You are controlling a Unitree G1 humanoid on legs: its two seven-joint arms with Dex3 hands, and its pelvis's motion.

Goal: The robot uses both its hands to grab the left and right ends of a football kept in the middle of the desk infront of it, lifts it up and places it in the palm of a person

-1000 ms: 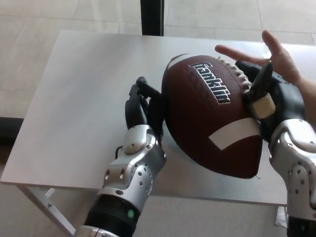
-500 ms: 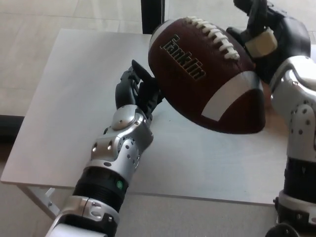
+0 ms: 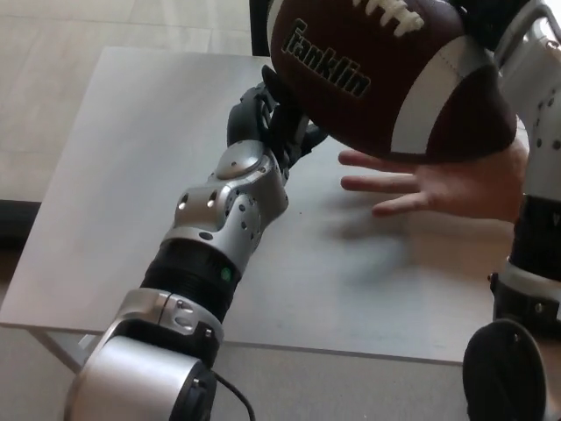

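head view: the football (image 3: 386,74) fills the picture toward one o'clock, raised clear above the white desk (image 3: 114,175), its brown pebbled skin showing the "franklin" lettering, a white stripe and the white laces at the top edge. the left hand (image 3: 273,123) comes up from seven o'clock on a silver forearm, and its black fingers (image 3: 294,140) press against the ball's left end, so this hand is holding the football from that side. the right arm (image 3: 539,79) runs down the three o'clock edge; the right hand itself is hidden behind the ball and the frame, so i cannot tell how its fingers stand. a person's hand (image 3: 438,186) reaches in from three o'clock, palm up with fingers spread, lying just beneath the football's lower right curve, above the desk.
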